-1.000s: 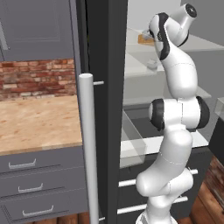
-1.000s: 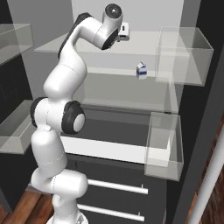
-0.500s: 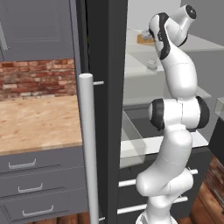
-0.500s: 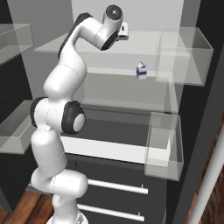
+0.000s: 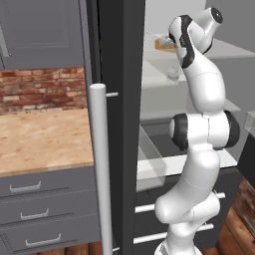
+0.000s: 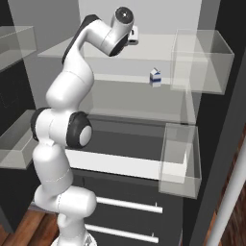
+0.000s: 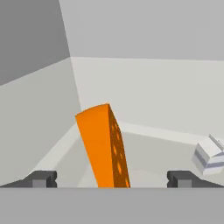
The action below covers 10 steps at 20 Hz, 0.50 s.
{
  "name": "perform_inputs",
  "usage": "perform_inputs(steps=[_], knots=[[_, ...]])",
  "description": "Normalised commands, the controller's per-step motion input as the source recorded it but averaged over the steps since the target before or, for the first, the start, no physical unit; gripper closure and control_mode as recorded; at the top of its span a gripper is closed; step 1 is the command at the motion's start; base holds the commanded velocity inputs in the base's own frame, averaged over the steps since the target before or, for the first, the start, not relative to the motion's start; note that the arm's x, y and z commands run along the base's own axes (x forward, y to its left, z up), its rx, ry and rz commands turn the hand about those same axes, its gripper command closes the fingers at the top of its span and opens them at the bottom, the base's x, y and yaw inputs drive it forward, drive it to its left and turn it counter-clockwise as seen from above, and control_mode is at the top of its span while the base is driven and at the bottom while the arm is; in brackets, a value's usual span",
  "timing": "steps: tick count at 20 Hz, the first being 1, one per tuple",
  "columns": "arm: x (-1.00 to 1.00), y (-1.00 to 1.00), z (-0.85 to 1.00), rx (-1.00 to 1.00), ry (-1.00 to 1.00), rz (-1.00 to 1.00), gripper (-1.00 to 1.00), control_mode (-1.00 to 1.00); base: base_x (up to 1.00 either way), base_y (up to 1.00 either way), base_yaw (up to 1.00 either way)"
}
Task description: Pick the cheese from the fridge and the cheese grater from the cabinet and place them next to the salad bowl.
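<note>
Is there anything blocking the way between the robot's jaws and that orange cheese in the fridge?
Nothing visible does. In the hand view the cheese stands straight ahead between the open jaws of the gripper. The small white carton sits off to one side on a lower shelf.

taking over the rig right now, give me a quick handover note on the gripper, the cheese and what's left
Gripper: open, empty, reaching into the tall dark fridge; fingertips stand either side of the cheese, not closed on it.
Orange wedge of cheese: on the pale fridge shelf, directly ahead between the fingertips. A small white-and-blue carton sits off to one side in the hand view.
Done: fridge door open, arm lined up on the cheese.
Left: close on the cheese, lift it out, place it by the salad bowl; then fetch the cheese grater from the cabinet and set it there too.
</note>
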Motion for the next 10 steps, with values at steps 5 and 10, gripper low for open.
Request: perform_inputs(steps=[5, 10], knots=[[0.1, 0.1, -0.19, 0.0, -0.01, 0.05, -1.0, -1.0, 0.0, 0.0, 0.0], [0.28, 0.04, -0.17, 0.0, -0.02, 0.05, -1.0, -1.0, 0.0, 0.0, 0.0]])
